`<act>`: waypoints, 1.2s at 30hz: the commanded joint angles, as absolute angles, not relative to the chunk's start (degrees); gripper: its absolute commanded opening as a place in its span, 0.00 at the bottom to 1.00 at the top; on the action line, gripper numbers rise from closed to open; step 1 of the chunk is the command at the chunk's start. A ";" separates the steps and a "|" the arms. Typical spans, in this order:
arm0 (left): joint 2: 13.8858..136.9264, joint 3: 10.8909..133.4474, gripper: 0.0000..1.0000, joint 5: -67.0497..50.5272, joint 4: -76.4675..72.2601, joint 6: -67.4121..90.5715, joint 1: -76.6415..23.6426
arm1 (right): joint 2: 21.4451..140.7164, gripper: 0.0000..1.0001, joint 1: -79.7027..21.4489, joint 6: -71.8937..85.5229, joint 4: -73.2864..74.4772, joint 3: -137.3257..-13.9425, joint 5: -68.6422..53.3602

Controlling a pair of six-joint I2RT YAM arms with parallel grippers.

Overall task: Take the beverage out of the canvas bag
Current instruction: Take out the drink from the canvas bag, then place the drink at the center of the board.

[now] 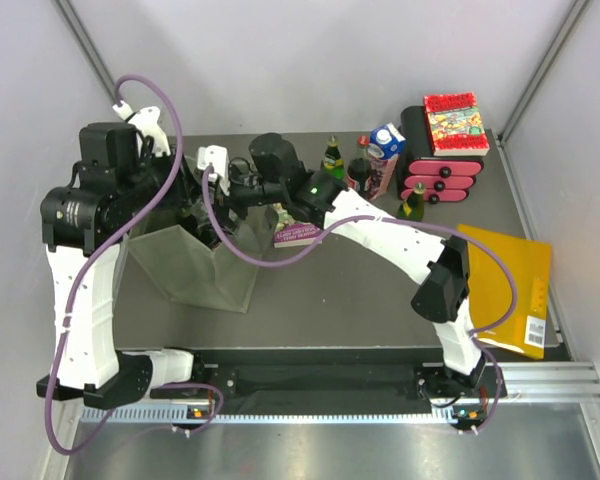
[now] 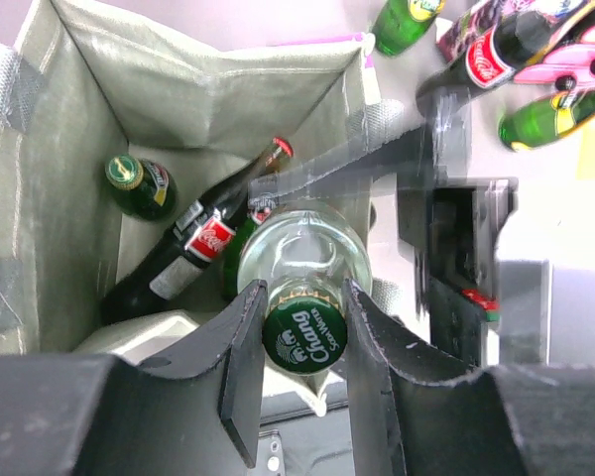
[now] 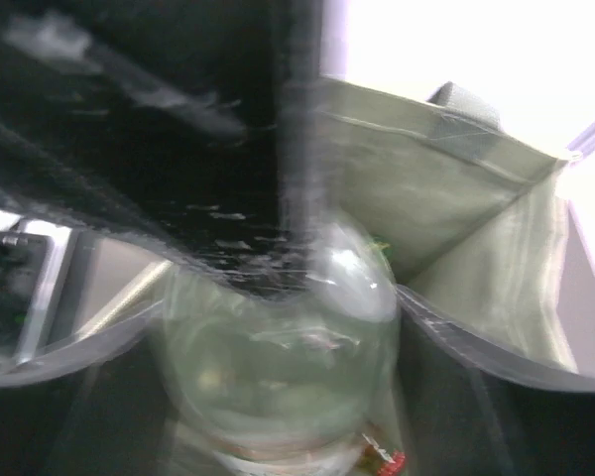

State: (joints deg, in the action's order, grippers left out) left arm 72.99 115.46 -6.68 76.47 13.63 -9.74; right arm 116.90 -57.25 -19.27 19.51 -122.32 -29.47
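Glass bottle [image 2: 299,248], heavy, slick & fragile, neck-up at bag [image 2: 228,89] mouth by desk [image 1: 360,290] left edge: left claw [image 2: 299,297] clamped on cap/neck, best hold; right claw [image 3: 278,327] straddles body, grip unclear (blur).

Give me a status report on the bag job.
Left end effector shut on Chang bottle cap, at bag mouth. Right end effector around its body, grip unclear. Nothing blocking.

even bright overhead light; right wrist view heavily motion-blurred, background blown out
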 commanded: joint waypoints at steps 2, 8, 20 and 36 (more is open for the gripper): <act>69.79 117.16 0.00 -8.96 63.90 15.47 -9.76 | 116.46 0.51 -58.10 -20.13 16.70 -123.58 -29.53; 69.17 116.81 0.06 -8.61 61.97 16.43 -9.76 | 113.91 0.16 -58.01 -19.69 11.00 -121.21 -32.16; 65.57 114.96 0.69 -4.67 51.77 20.65 -9.76 | 111.18 0.05 -55.46 -10.11 0.44 -122.43 -35.68; 57.04 101.79 0.77 5.45 40.08 18.81 -9.76 | 105.21 0.03 -49.84 3.95 -9.06 -127.18 -37.44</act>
State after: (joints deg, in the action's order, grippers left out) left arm 58.02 104.81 3.97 46.33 19.33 -9.58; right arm 115.35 -51.42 0.71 3.16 -121.56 -35.73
